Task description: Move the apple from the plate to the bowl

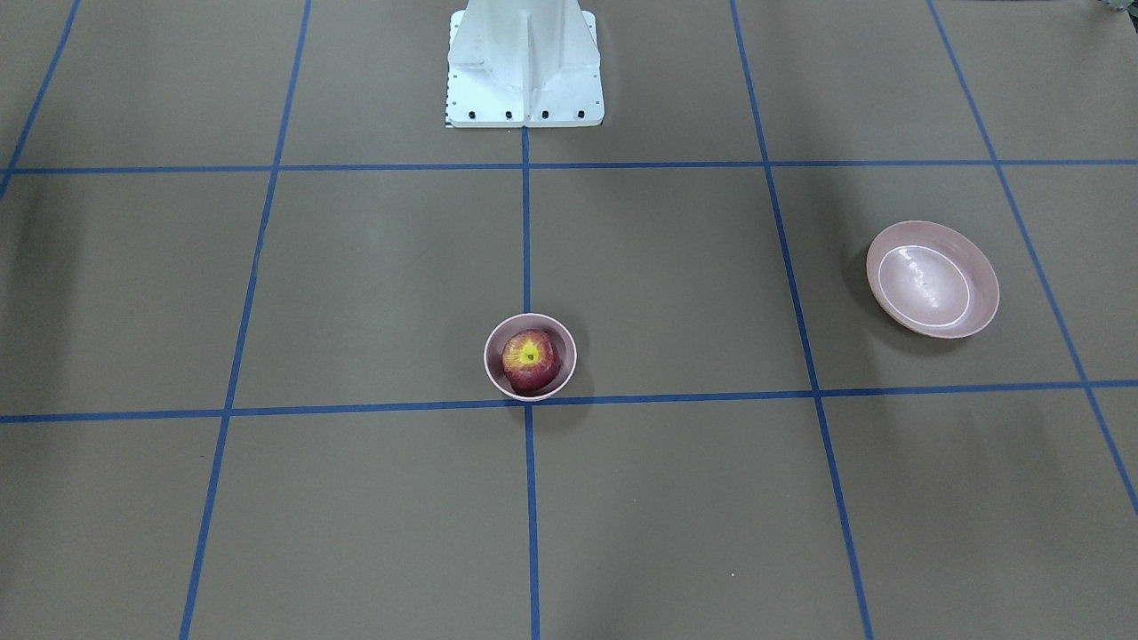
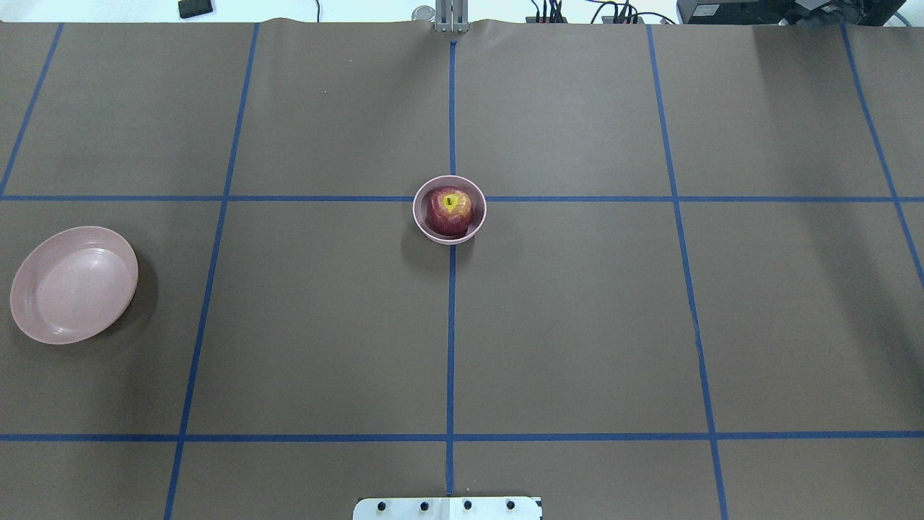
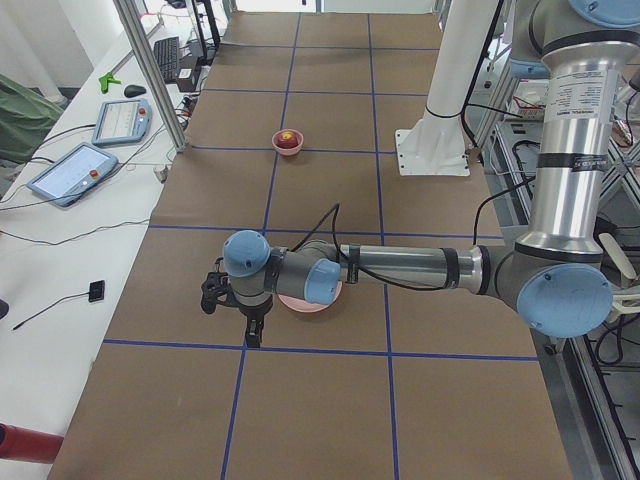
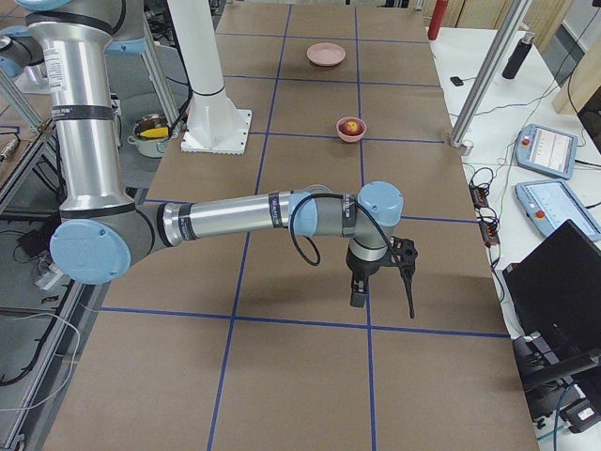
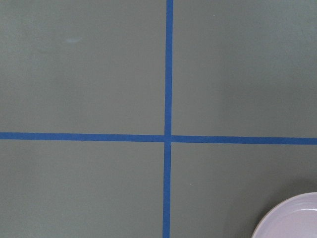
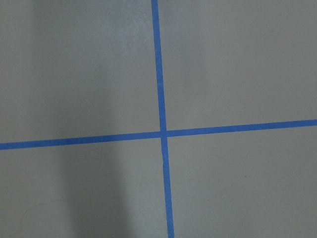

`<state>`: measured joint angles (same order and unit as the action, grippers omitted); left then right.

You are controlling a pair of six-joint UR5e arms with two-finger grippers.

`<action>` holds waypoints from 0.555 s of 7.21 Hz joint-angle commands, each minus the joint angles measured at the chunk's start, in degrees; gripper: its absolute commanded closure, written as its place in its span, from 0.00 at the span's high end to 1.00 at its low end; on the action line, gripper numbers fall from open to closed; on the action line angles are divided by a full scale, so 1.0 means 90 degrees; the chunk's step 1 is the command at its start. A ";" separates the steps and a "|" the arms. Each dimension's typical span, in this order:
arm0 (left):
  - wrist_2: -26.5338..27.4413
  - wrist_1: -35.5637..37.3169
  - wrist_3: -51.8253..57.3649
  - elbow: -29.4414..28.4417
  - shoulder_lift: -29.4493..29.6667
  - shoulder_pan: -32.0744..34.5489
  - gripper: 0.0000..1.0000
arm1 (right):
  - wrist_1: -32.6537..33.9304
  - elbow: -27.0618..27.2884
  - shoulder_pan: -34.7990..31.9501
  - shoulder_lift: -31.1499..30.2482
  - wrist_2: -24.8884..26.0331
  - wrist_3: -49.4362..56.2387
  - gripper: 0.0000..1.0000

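Observation:
The dark-red apple (image 1: pixel 530 360) with its yellow stem patch sits inside the small deep pink bowl (image 1: pixel 489 366) at the table's middle; both show in the overhead view, the apple (image 2: pixel 449 209) and the bowl (image 2: pixel 419 217). The wide pink plate (image 2: pixel 72 284) lies empty at the table's left end. In the exterior left view my left gripper (image 3: pixel 230 315) hangs over the table beside the plate (image 3: pixel 312 304), which the arm partly hides. In the exterior right view my right gripper (image 4: pixel 383 299) hangs over bare table, far from the bowl (image 4: pixel 350 134). Both are open.
The white robot pedestal (image 1: pixel 524 62) stands at the table's robot side. Blue tape lines grid the brown table. Teach pendants (image 3: pixel 75 170) and metal posts (image 3: pixel 150 70) stand along the operators' side. A laptop (image 4: pixel 554 282) sits off the right end.

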<state>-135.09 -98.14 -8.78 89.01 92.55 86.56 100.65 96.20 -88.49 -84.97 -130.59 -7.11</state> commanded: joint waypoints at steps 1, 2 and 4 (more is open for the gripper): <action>0.0573 0.0717 0.0321 0.0440 0.0039 -0.0027 0.99 | 0.0087 0.0024 0.0008 -0.0051 0.0027 0.0076 1.00; 0.0586 0.0951 0.0331 0.0529 0.0078 -0.0028 0.99 | 0.0077 -0.0015 0.0018 -0.0090 0.0027 0.0077 1.00; 0.0538 0.0983 0.0476 0.0511 0.0011 0.0002 0.99 | 0.0057 -0.0238 0.0018 -0.0100 0.0018 0.0086 1.00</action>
<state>-130.15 -89.86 -5.48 93.59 93.03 86.50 101.31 95.25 -88.35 -85.78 -130.36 -6.41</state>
